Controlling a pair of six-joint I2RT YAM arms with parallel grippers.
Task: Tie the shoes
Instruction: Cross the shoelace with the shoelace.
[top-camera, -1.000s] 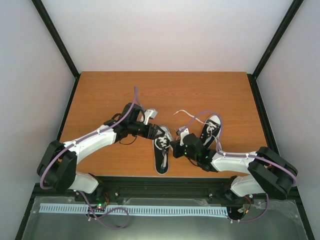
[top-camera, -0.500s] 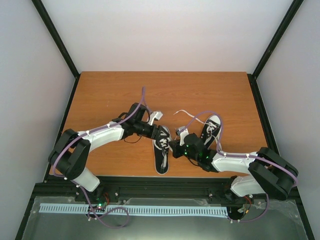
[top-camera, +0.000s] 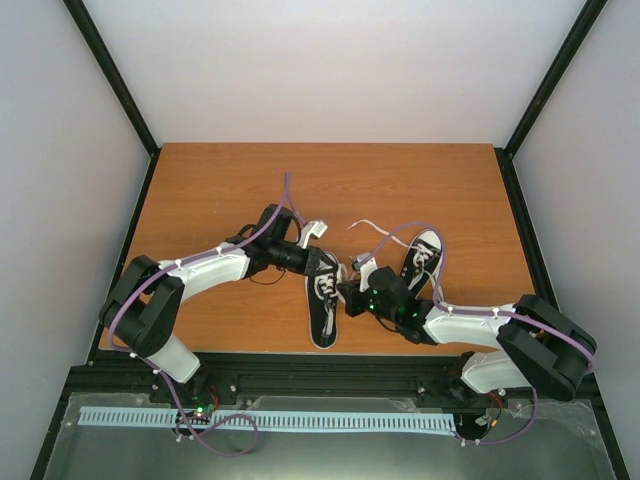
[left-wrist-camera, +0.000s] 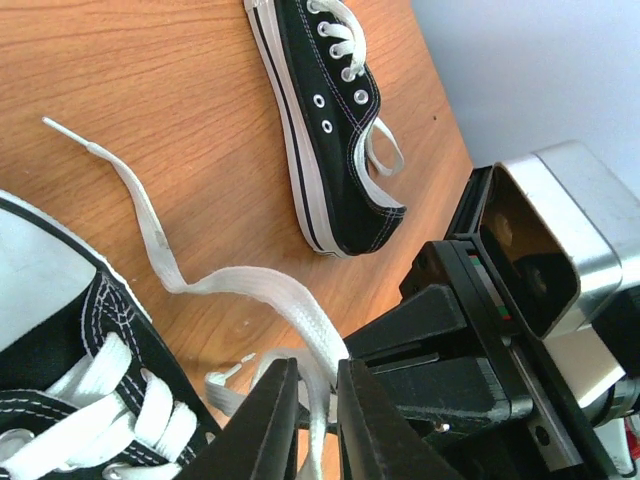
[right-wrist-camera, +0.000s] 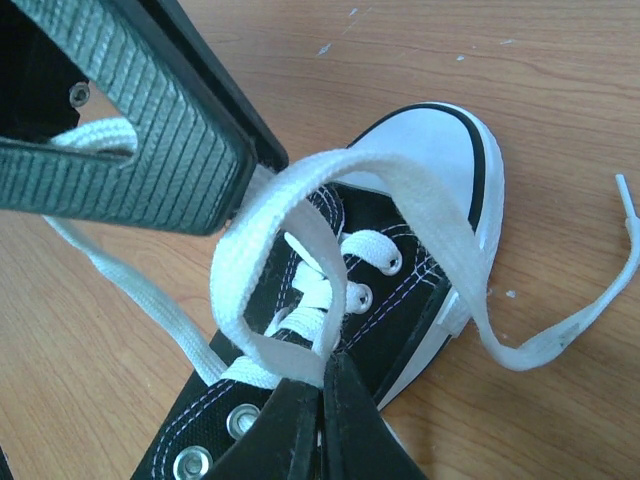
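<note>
Two black sneakers with white toe caps lie on the wooden table (top-camera: 220, 190): the left shoe (top-camera: 322, 308) near the front, and the right shoe (top-camera: 424, 258) beside it. Both grippers meet over the left shoe's laces. My left gripper (left-wrist-camera: 318, 372) is pinched on a flat white lace (left-wrist-camera: 290, 305) whose free end (left-wrist-camera: 62, 130) trails over the wood. My right gripper (right-wrist-camera: 325, 362) is shut on the base of a lace loop (right-wrist-camera: 262, 225) standing above the left shoe (right-wrist-camera: 430, 215). In the top view the left gripper (top-camera: 335, 268) and the right gripper (top-camera: 350, 290) almost touch.
The right shoe (left-wrist-camera: 335, 130) lies unlaced-looking with a loose lace loop at its heel. The right arm's black body (left-wrist-camera: 480, 370) stands close against my left fingers. One ribbed left finger (right-wrist-camera: 130, 130) fills the right wrist view's upper left. White walls surround the table.
The left gripper's jaws have closed from wide apart onto the lace. The left arm's elbow swung inward a second ago, then held. The right arm has not moved.
</note>
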